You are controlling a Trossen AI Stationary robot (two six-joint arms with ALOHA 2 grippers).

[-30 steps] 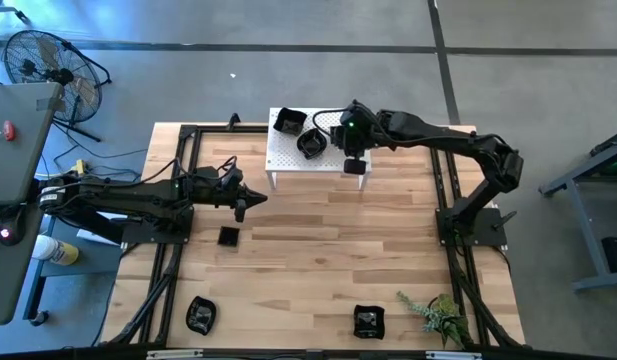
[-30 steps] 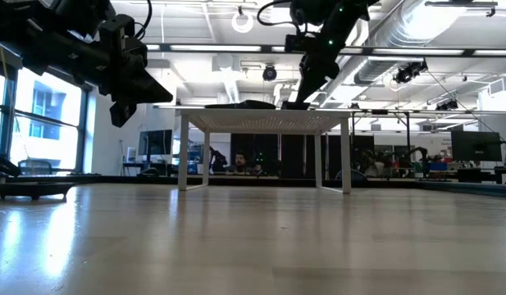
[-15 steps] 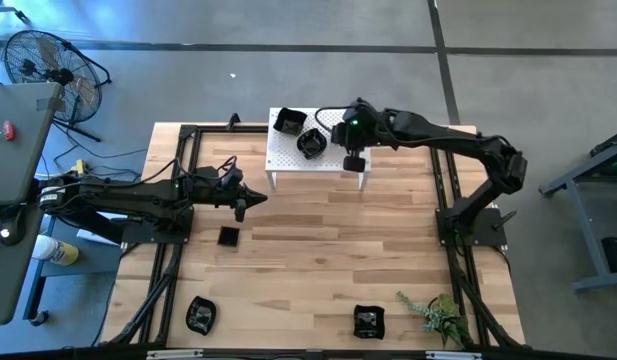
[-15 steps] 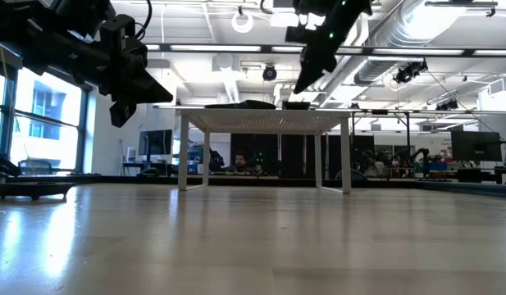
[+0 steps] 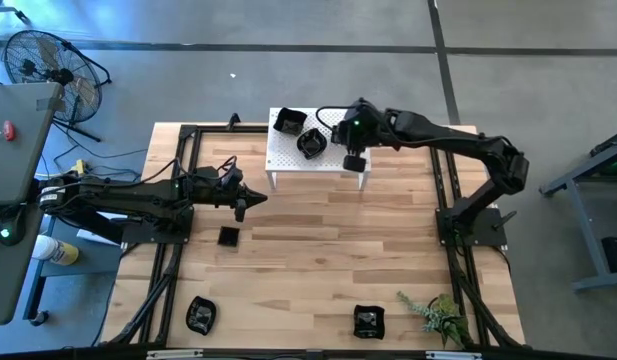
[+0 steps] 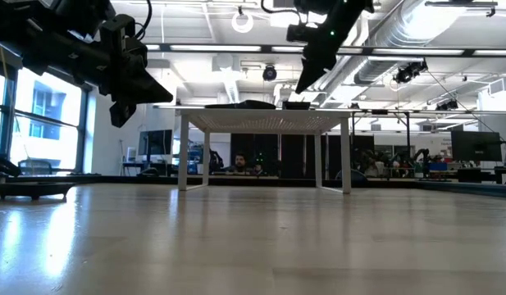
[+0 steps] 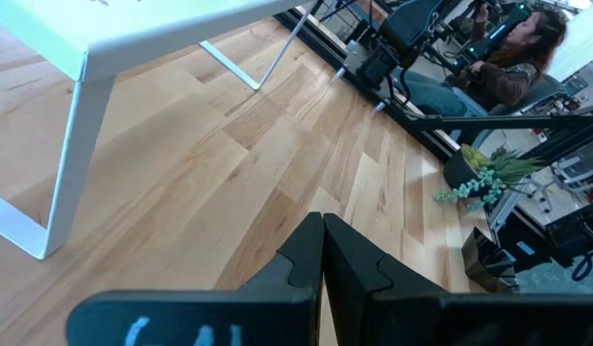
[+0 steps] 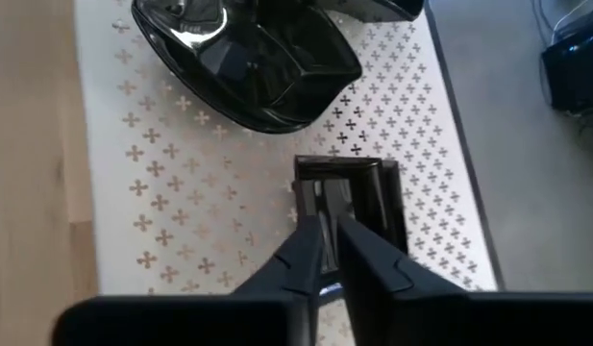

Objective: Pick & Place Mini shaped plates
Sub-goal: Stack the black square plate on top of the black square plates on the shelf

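Observation:
My right gripper hangs over the white perforated stand, its fingers a narrow gap apart and empty. Right below them a small square black dish lies flat on the stand; it also shows in the low view. A round black dish and a square one rest on the stand's far left part. My left gripper is shut and empty, above the table left of the middle, near a small square dish that lies on the wood.
A wavy black dish and a square one lie near the table's front edge. A small green plant stands at the front right. Black frame rails run along both sides. Bare wood lies between the arms.
My right gripper has narrowed its gap above the small square dish and risen straight up from the stand. The dish stays flat on the stand's far right part.

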